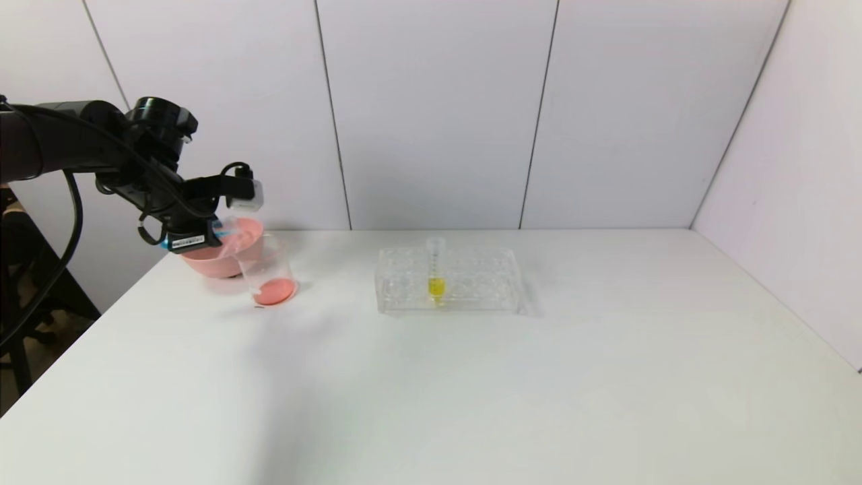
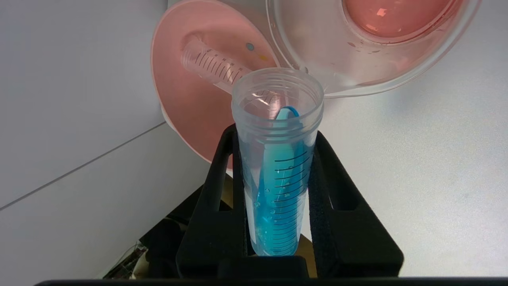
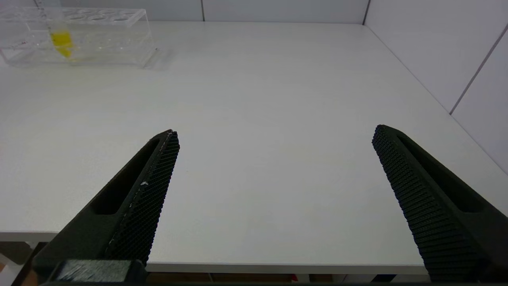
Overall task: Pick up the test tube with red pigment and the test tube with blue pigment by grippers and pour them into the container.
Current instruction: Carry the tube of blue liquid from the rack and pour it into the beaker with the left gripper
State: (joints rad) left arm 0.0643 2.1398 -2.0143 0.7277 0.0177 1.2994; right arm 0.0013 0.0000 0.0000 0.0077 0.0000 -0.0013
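Red liquid already sits in the beaker [image 1: 269, 273]; the left gripper [image 2: 278, 167] clamps the blue tube [image 2: 278, 167], tilted near its rim, pour unfinished; the right gripper [image 3: 274, 159] idles with fingers spread.

The head view looks forward and down from above over the whole desk [image 1: 471, 377], well back from it. The left wrist view sits close behind the left tool [image 2: 278, 159], facing out past its tips onto the beaker [image 2: 373, 47] and the pink bowl [image 2: 186, 103], which the head view also shows. The right wrist view looks low across the desk between the spread fingers of the right tool [image 3: 276, 137], sharing the tube rack [image 3: 79, 35] with the head view.
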